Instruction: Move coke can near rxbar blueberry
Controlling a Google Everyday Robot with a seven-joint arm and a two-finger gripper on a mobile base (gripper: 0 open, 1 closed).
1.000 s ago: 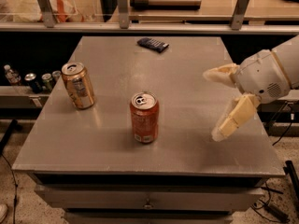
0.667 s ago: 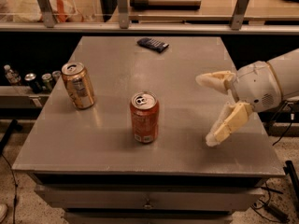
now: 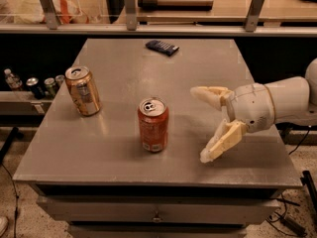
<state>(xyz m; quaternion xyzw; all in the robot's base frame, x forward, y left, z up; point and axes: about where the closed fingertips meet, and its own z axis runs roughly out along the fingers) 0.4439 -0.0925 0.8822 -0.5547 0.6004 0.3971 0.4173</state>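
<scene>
The red-orange coke can (image 3: 153, 125) stands upright near the middle front of the grey table (image 3: 124, 83). The dark navy rxbar blueberry (image 3: 162, 47) lies flat at the far edge of the table, well behind the can. My gripper (image 3: 199, 124) comes in from the right at can height, open and empty. Its two pale fingers (image 3: 220, 142) are spread wide and point left toward the can, a short gap to the can's right.
A gold/tan can (image 3: 82, 90) stands upright at the left side of the table. Several small cans and a bottle (image 3: 29, 85) sit on a low shelf left of the table. A counter with metal posts (image 3: 130, 6) runs behind the table.
My gripper has moved left across the table toward the coke can, staying open. The cans and the bar have not moved.
</scene>
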